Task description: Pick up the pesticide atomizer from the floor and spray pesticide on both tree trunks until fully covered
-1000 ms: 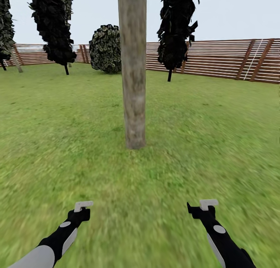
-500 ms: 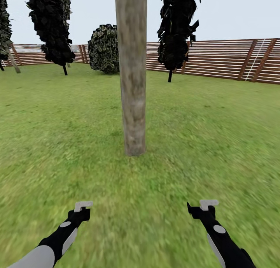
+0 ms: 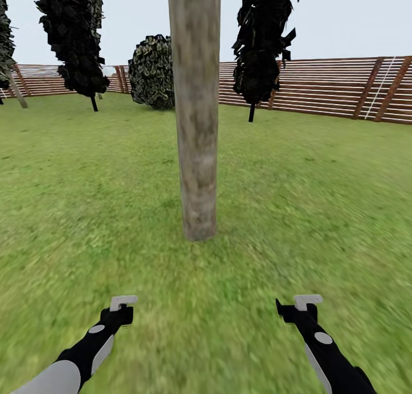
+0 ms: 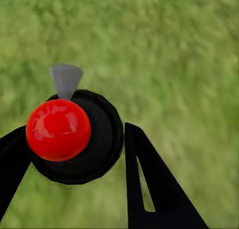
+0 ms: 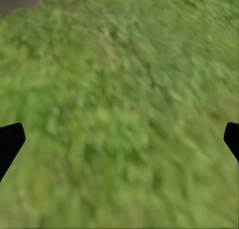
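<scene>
Closer now than a second ago, the upright tree trunk (image 3: 196,114) fills more of the head view, its base lower in the picture; the whole view has shifted, so the robot is rolling toward it, not the tree moving. The pesticide atomizer (image 4: 74,137) sits clamped in the left claw (image 4: 74,154), its red spot and grey trigger head facing the wrist camera over blurred grass (image 3: 320,211). The right claw (image 5: 119,139) is spread wide and empty above the lawn. Both arms are held low, well short of the trunk. I see no pesticide specks on the bark. Beyond stand dark-crowned trees (image 3: 260,45), a round bush (image 3: 151,71) and the slatted fence (image 3: 320,88). Risk, as I judge it: rolling on until the base strikes the trunk, or spraying with the nozzle aimed at grass.
</scene>
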### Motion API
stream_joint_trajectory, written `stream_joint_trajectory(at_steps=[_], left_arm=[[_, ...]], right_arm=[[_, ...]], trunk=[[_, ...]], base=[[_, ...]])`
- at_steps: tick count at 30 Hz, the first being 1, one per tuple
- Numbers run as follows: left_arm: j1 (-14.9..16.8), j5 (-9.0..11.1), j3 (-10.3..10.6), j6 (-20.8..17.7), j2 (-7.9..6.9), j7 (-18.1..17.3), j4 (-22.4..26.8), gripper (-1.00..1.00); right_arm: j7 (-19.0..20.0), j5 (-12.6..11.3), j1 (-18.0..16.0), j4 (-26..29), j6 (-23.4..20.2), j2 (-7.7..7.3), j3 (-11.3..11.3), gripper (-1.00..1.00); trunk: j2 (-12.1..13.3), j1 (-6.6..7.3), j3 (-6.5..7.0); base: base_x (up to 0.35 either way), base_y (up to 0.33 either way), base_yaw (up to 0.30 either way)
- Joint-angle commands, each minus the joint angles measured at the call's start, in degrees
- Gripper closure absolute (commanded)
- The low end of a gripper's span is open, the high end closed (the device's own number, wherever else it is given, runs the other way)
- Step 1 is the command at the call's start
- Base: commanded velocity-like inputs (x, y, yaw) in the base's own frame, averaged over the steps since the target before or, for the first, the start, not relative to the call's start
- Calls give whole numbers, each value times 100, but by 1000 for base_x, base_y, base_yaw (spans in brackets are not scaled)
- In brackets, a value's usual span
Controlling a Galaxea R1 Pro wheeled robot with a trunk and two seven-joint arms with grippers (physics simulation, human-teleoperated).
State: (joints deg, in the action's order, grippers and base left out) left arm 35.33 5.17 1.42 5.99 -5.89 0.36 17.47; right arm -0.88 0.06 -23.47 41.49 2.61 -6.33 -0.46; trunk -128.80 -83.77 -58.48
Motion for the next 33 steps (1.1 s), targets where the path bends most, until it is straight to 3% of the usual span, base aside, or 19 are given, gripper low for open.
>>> stream_joint_trajectory(at_steps=[1,13,15,17,20,22,24,26,28,29,30,33], left_arm=[[0,-3,9,0,2,-1,-2,100],[12,-80,41,-14,-11,-17,7,100],[15,-233,39,-17,-15,-16,14,100],[17,-548,32,-22,-51,-13,18,100],[13,-957,45,-9,-119,-92,14,100],[10,-1379,44,-9,-149,-474,-1,100],[10,-1910,37,-9,-251,-1270,5,100],[9,-2298,30,-5,-376,-2113,13,100],[16,-2528,27,5,-498,-2853,20,100],[20,-2571,28,9,-525,-3010,22,100],[33,-2692,31,17,-594,-3422,25,100],[57,-3091,34,23,-653,-4096,34,100]], right_arm=[[0,4,0,-7,-2,0,1,-100],[39,26,0,-20,-4,-9,34,-100],[47,27,0,-16,-5,-9,43,-100],[54,29,0,-6,-6,-1,166,-100],[61,29,-5,9,-6,13,793,-100],[113,29,-7,30,-6,26,1343,-100],[329,29,-8,63,-6,32,1925,-100],[632,34,-13,99,-6,37,2276,-100],[1014,40,-28,128,-6,41,2431,-100],[1129,41,-33,132,-8,42,2453,-100],[1536,50,-71,140,-13,44,2496,-100],[2525,201,-275,142,-25,78,2530,-100]], trunk=[[0,0,0],[0,0,0],[0,0,0],[0,0,0],[0,0,0],[0,0,0],[0,0,0],[0,0,0],[0,0,0],[0,0,0],[0,0,0],[0,0,0]], base=[[338,4,0],[335,1,0],[169,0,0],[44,0,0],[12,0,0],[4,0,0],[2,0,0],[0,0,0],[0,0,0],[0,0,0],[0,0,0],[0,0,0]])
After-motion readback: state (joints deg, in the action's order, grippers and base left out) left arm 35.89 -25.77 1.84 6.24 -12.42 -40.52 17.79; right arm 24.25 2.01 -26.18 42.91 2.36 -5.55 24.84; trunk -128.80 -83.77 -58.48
